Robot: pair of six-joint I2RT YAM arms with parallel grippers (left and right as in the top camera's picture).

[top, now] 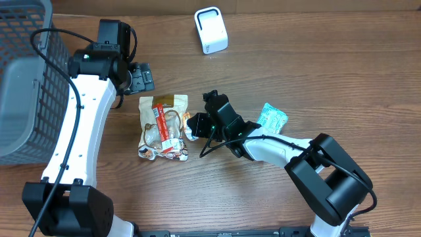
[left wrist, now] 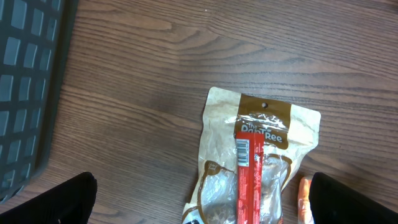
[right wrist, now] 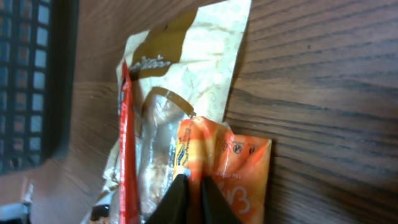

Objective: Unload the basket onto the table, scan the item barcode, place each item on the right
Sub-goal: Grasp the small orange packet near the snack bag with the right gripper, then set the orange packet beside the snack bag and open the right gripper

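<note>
Wood-grain table (top: 329, 66) carries a grey mesh basket (top: 26, 79) at its left edge. A dog-treat bag (top: 163, 126) lies flat near the middle, under the left gripper (top: 141, 78), whose fingers (left wrist: 62, 202) stand wide apart. A white barcode scanner (top: 210, 30) sits by the far edge. A teal packet (top: 272, 118) lies right of centre. The right gripper (right wrist: 191, 199) pinches the orange packet (right wrist: 236, 168), which overlaps the bag's right side.

Two black fingers (left wrist: 59, 200) stand wide apart over a wooden bench (left wrist: 137, 93). Between them lies a tan snack bag (left wrist: 264, 146) bearing a red barcoded strip (left wrist: 249, 177). An orange packet (left wrist: 304, 200) edges in just beside one finger, and a dark basket (left wrist: 25, 93) sits beyond the other.
</note>
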